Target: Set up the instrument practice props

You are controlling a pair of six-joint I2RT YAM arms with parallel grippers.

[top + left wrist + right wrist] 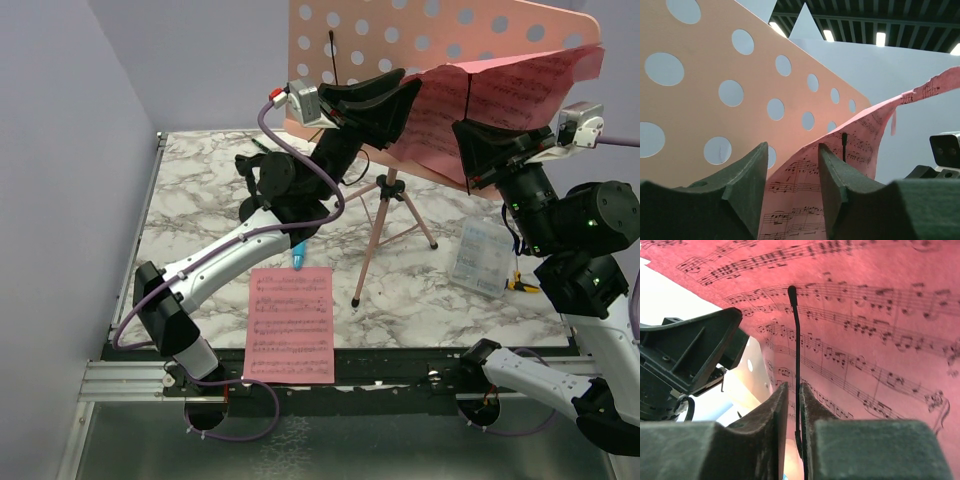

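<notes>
The salmon-pink music stand stands at the back of the table on thin tripod legs. Its hole-punched desk fills the left wrist view. One pink sheet-music page lies curled on the desk. My left gripper is open, with that page showing between its jaws. My right gripper has its jaws slightly parted around the stand's thin black wire arm, in front of the page. A second page lies flat near the front edge. The light-blue stick pokes out under my left arm.
A clear plastic box sits on the marble tabletop at the right, with a small yellow item beside it. A dark pen-like object lies at the back left. A lilac wall borders the left side.
</notes>
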